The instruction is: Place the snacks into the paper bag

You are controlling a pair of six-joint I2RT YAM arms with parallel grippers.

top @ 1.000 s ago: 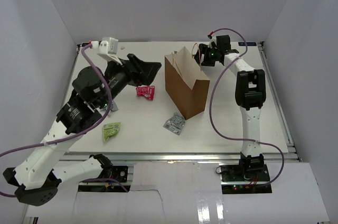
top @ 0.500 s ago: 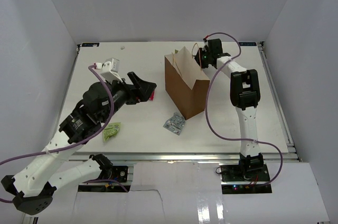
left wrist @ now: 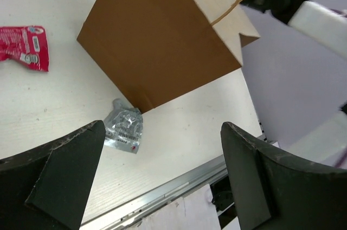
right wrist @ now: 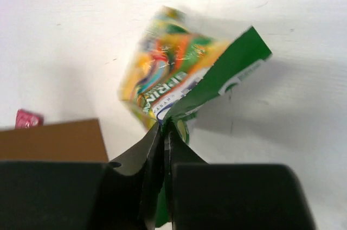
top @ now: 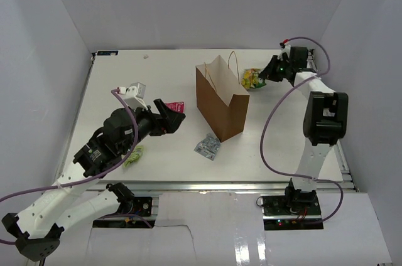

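- Working the carry step with the right arm: the right fingers (right wrist: 135, 159) were pressed together on the lower edge of the yellow-green packet (right wrist: 173, 78), pinching its foil.
- That packet sat just beside the paper bag (top: 220, 100), off the bag's far-right corner. It was close to the open mouth but outside it. It had cleared the table (top: 157, 78).
- The bag stood upright with its mouth open and its cord handles up. Neither wrist view let me see inside, so I could not say whether anything was already in it.
- The left fingers (left wrist: 59, 170) were spread wide apart and held nothing, hanging to the left of the bag and facing its brown side wall.
- Four snacks lay on the table outside the bag, one of them hidden under the left arm. The red packet (left wrist: 24, 47) was left of the bag. The silvery packet (left wrist: 124, 128) was just beside the bag's near bottom corner. The lime green packet (top: 132, 156) was well to the left of the bag and nearer the arm bases.
- I judged the task to be at an early stage, with one packet in hand and four not yet picked.
- The next move called for raising the held packet above the bag's rim and bringing it over the mouth. The fingers should part only once it was inside the walls.
- I reckoned the bag was light, so a nudge on its wall or a snag on a handle could tip it.
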